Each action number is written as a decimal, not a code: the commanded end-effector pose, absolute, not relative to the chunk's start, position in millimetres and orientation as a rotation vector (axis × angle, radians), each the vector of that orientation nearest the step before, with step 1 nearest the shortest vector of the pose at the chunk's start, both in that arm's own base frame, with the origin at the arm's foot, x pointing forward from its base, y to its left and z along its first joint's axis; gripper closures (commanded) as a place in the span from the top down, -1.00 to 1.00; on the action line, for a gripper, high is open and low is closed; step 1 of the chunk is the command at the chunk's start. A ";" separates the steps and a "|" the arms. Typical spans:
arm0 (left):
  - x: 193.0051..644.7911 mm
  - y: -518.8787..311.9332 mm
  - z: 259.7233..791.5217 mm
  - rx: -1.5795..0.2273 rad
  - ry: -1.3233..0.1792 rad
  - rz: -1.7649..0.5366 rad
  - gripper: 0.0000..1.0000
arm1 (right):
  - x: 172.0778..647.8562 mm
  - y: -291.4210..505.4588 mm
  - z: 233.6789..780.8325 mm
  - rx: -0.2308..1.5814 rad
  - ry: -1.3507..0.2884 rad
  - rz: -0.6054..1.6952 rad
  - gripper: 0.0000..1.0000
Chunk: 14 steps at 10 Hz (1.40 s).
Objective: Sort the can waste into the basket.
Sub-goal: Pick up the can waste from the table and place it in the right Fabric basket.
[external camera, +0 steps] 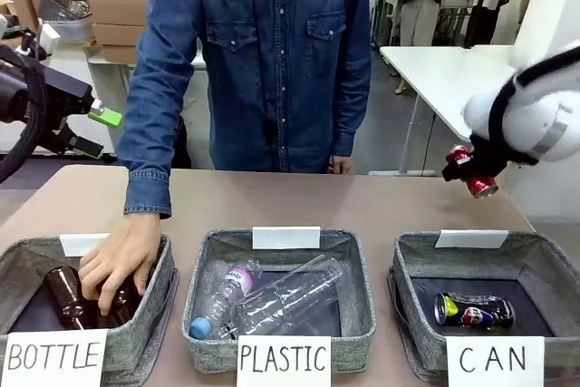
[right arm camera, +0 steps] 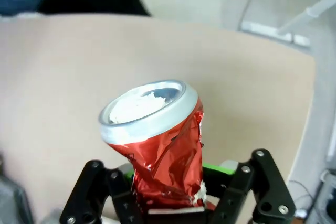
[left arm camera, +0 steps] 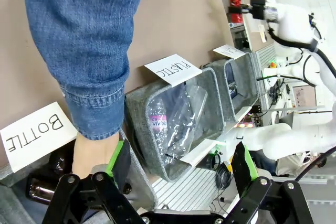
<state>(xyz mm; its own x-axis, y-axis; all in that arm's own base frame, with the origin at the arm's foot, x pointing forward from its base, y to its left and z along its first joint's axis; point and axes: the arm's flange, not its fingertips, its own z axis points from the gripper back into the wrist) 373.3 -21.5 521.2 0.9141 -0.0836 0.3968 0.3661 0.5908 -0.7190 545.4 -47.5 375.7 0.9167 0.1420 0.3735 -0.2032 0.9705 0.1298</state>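
Note:
My right gripper (external camera: 466, 166) is shut on the crushed shiny red can (external camera: 480, 186), holding it in the air above the far right of the table, behind the CAN basket (external camera: 547, 262). In the right wrist view the red can (right arm camera: 163, 150) stands between the fingers (right arm camera: 100, 187) with its silver top tilted up. The dark blue-black can (external camera: 473, 311) lies on its side on the basket's dark bottom. My left gripper (external camera: 97, 130) hangs open at the far left, above the table; in its own view the left gripper (left arm camera: 181, 163) holds nothing.
A person in a denim shirt stands at the far side, one hand (external camera: 118, 265) on brown bottles (external camera: 65, 292) in the BOTTLE basket (external camera: 18, 256). The PLASTIC basket (external camera: 361, 265) in the middle holds clear plastic bottles (external camera: 272, 301). Bare tabletop lies behind the baskets.

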 end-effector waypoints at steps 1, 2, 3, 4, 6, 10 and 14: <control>372.5 -20.1 521.9 -0.898 -0.337 -0.267 1.00 | 473.7 -71.0 446.8 0.218 -0.307 0.339 -1.00; 372.5 -20.1 521.9 -0.898 -0.337 -0.267 1.00 | 442.7 -66.7 467.6 0.311 -0.261 0.469 -1.00; 372.5 -20.1 521.9 -0.898 -0.337 -0.267 1.00 | 419.9 -59.9 474.3 0.329 -0.229 0.577 -1.00; 372.5 -20.1 521.9 -0.898 -0.337 -0.267 1.00 | 397.8 -48.4 474.4 0.384 -0.186 0.748 -1.00; 372.5 -20.1 521.9 -0.898 -0.337 -0.267 1.00 | 357.4 -21.9 465.6 0.489 -0.165 1.141 -1.00; 372.5 -20.1 521.9 -0.898 -0.337 -0.267 1.00 | 353.3 -19.3 458.8 0.506 -0.183 1.206 -1.00; 372.5 -20.1 521.9 -0.898 -0.337 -0.267 1.00 | 360.0 -18.1 460.3 0.499 -0.211 1.205 -1.00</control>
